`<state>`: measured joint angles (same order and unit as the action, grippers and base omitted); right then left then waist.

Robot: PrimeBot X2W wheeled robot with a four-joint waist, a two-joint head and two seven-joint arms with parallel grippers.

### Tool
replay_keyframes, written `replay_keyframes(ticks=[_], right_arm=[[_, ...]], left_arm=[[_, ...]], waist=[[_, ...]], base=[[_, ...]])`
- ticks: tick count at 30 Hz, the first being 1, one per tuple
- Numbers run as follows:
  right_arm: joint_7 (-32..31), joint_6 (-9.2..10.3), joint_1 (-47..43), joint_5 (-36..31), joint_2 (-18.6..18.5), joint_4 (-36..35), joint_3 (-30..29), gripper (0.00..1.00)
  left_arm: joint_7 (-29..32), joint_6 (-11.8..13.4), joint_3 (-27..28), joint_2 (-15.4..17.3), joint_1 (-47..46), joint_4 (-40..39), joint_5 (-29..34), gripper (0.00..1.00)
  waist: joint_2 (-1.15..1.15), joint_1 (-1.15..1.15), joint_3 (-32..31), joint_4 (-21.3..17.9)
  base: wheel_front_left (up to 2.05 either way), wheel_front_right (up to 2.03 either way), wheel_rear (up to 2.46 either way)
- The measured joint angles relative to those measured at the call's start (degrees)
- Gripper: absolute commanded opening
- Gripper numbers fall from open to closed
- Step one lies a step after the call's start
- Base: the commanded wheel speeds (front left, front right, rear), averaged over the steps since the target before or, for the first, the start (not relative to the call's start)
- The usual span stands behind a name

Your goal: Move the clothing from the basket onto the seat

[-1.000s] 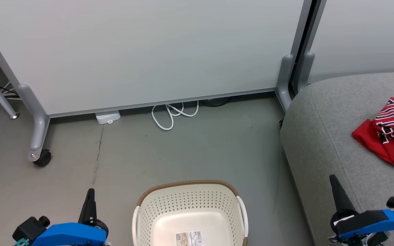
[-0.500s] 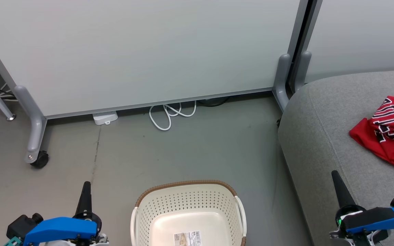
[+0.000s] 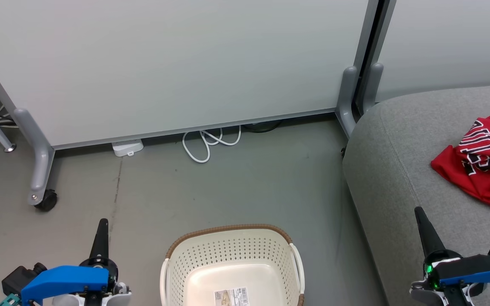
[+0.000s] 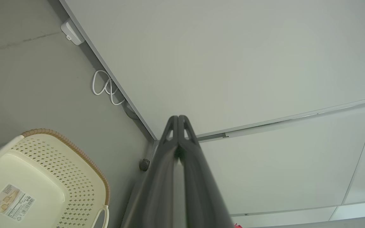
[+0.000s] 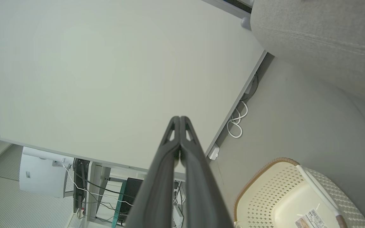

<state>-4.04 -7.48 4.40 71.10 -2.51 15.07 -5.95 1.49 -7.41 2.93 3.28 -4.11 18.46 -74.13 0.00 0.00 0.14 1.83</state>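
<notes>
Cream basket (image 3: 228,248) on the floor (image 3: 249,182), red jersey (image 3: 483,180) on the grey seat (image 3: 398,178) beside it.

Nearest, at lower left and lower right, left gripper (image 3: 101,223) and right gripper (image 3: 419,212), dark fingers (image 4: 165,158) pressed together, gripping nothing. Between them the basket, perforated with a brown rim, holding just a barcode sticker (image 3: 231,296) on its bottom, print too small to read. Right of it the seat, jersey lying crumpled on top, black-and-white lettering folded and unreadable. Farthest, a looped white cable (image 3: 204,146) under a pale wheeled partition (image 3: 185,63).
</notes>
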Motion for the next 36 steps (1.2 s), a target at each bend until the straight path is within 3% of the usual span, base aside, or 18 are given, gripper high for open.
replay_keyframes(ticks=[36], right_arm=[[-2.0, 0.00, 1.3, 17.2, -0.2, -0.8, -0.4, 0.00]], left_arm=[[4.1, 0.0, 2.9, -0.3, -1.5, -3.6, -14.8, 0.00]], waist=[[0.00, 0.00, 0.0, -1.4]], base=[[0.00, 0.00, 0.00]])
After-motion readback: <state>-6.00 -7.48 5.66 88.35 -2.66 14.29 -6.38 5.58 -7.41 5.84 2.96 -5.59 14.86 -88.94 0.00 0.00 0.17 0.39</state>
